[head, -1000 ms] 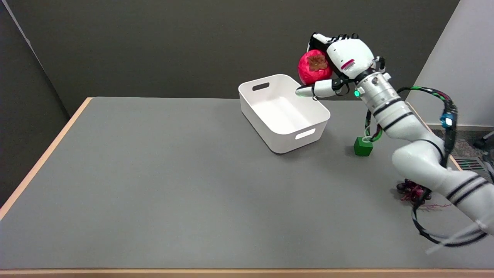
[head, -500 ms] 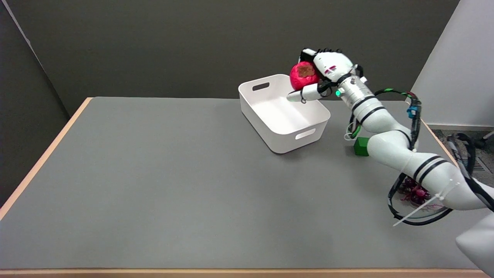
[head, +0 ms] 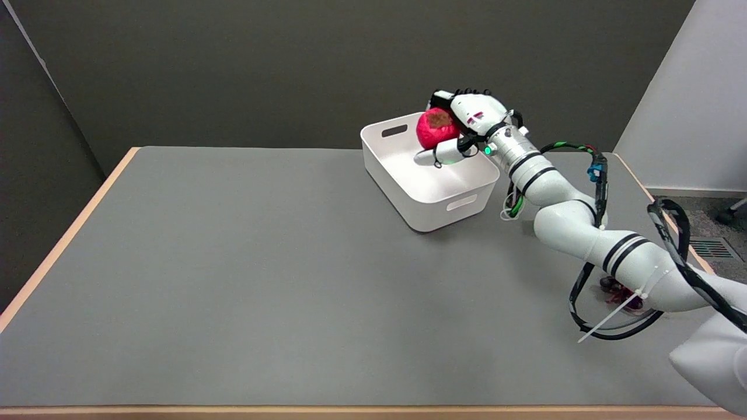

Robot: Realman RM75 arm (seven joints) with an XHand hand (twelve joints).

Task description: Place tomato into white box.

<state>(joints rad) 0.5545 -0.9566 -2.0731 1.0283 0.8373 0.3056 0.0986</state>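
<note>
one red tomato (head: 435, 128) sat in the grip of the right hand (head: 461, 125), its fingers curled over the top and far side of the fruit and one white finger (head: 436, 155) stretched out beneath it. the brownish stem patch of the tomato faced up and toward the camera. the hand held the tomato in the air above the far part of the white box (head: 429, 192), inside the line of its rim; whether the fruit touched the box floor could not be told, though it looked clear of it.

the white box stood on the grey tabletop (head: 262, 262) near the far edge, right of the middle, turned at a slant to the edges. it had a slot handle in its far short wall and another in its near short wall. its floor showed bare white below the hand.

the right arm (head: 583, 233) reached in from the near right corner, crossing low over the right side of the tabletop, with black cables looped along it and a green light glowing at the wrist. a dark red bunch of grapes (head: 613, 289) lay on the tabletop near the right edge, partly hidden behind the arm and its cable loop, well apart from the box.
</note>
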